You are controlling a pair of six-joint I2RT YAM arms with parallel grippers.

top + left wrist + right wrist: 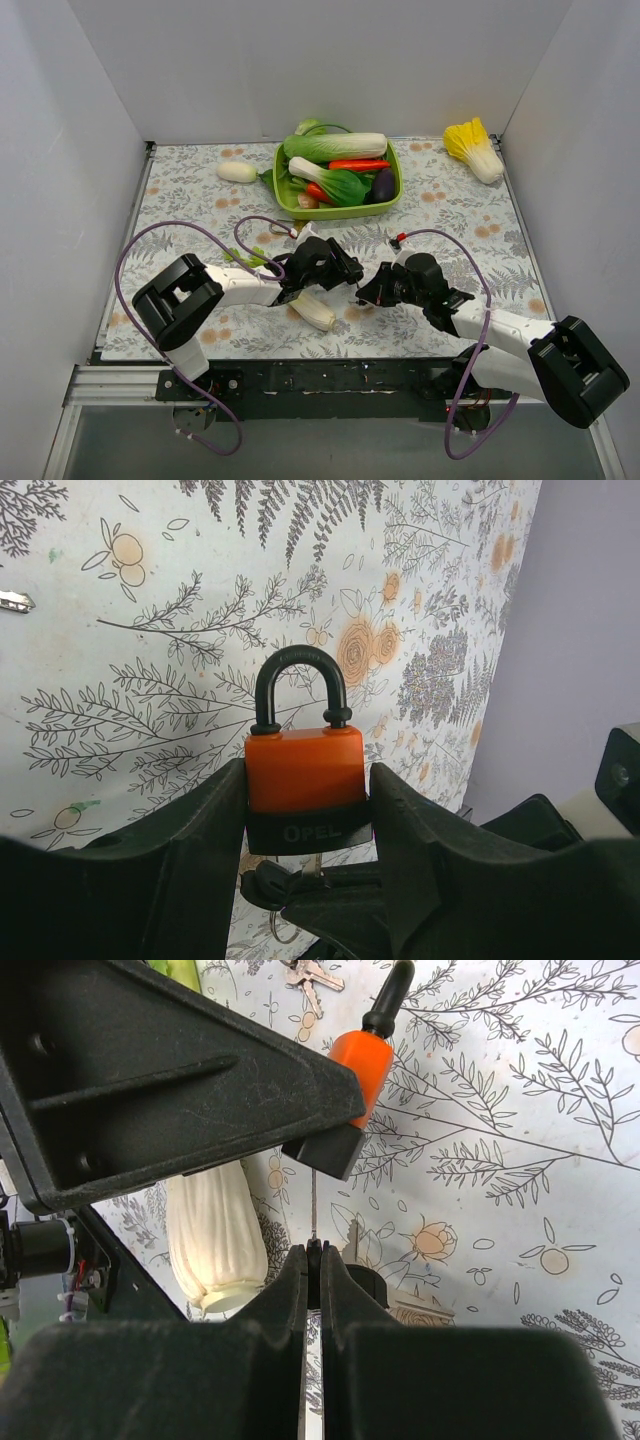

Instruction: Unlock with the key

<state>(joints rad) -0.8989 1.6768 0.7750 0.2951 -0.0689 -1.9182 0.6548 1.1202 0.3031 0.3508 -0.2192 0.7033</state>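
Right end effector (313, 1265) on key (313, 1210)

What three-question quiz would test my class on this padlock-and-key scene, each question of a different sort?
1. True or false: the orange padlock held in the left jaws has its shackle sprung open.
2. What do the right jaws clamp? A) the key B) the white vegetable C) a purple cable
3. Fill in: the word on the padlock's black base reads ____.
Key: 1 false; 2 A; 3 OPEL.
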